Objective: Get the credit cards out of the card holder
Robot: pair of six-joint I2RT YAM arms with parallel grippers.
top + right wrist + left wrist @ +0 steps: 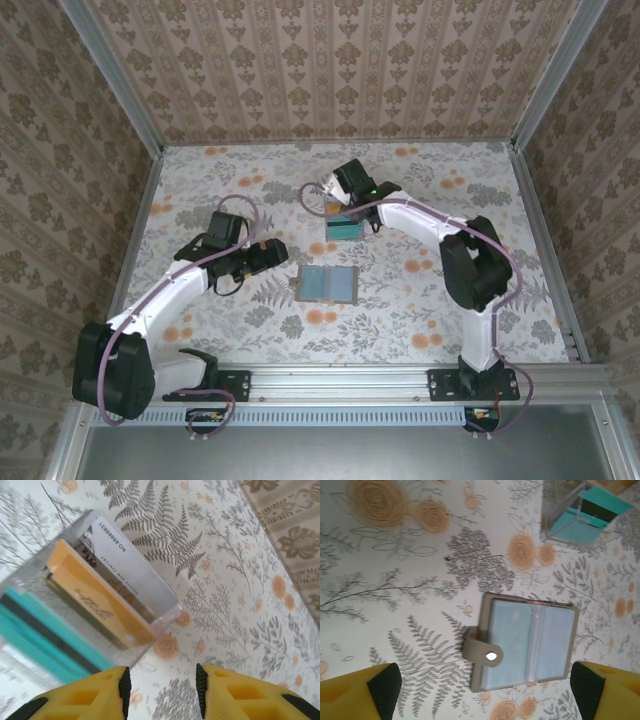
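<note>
Beside the card holder (328, 284) — left tool (272, 254) spread.

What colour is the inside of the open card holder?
Pale blue inside the card holder, with an olive-grey edge; the left wrist view shows it best.

Look at the card holder (527, 647). Its rim and strap look like soft, matt leather. The pockets inside look like clear plastic with a little shine over pale blue. The round snap (491, 655) on the strap is shiny metal.

The small box (167, 611) is hard, see-through plastic, smooth and glossy. The credit cards (95, 605) standing in it look like smooth, thin plastic, orange and teal.

The counter (395, 605) has a flower-print cover. It looks flat and matt, and you cannot tell if it is cloth or paper.

The fingers (80, 697) are yellow plastic, dull and not shiny. Their black pads (125, 684) look like rubber. The rail (330, 378) at the near edge is bare grey metal.
</note>
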